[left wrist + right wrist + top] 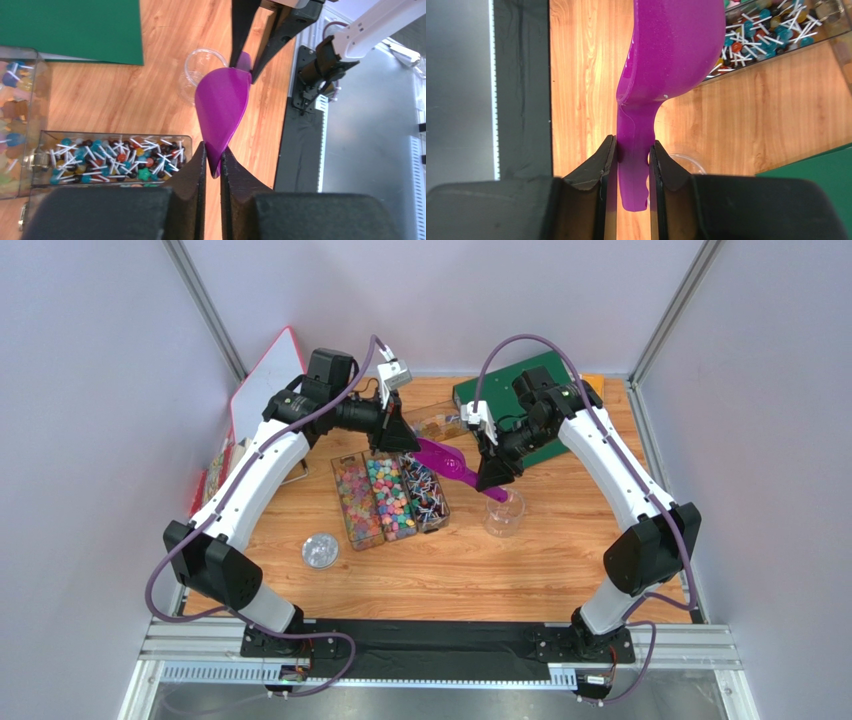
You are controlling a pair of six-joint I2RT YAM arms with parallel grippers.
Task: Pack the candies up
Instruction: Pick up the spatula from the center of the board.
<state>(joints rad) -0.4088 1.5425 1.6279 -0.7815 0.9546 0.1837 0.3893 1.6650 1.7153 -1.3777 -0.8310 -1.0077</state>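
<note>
Grey walls close in a wooden worktop (pixel 560 540). Packing looks barely begun. The candies (pixel 375 502) lie heaped in clear trays (pixel 352 540) at the worktop's middle, a little toward its left edge, with lollipops (pixel 115 160) in the tray beside them. The cup (pixel 503 512) just right of the trays shows nothing inside, so scooping and filling appear to be left to do.

A purple scoop (pixel 445 462) hangs in the air between both arms, above the trays' far end. The right hand (pixel 632 160) is clamped on its handle, and the left hand (pixel 212 160) pinches the tip of its bowl with narrow jaws. No candies show on the scoop's visible faces. The candies sit below the left hand, toward the near edge, and well to the left of the right hand, which hangs above the cup.
</note>
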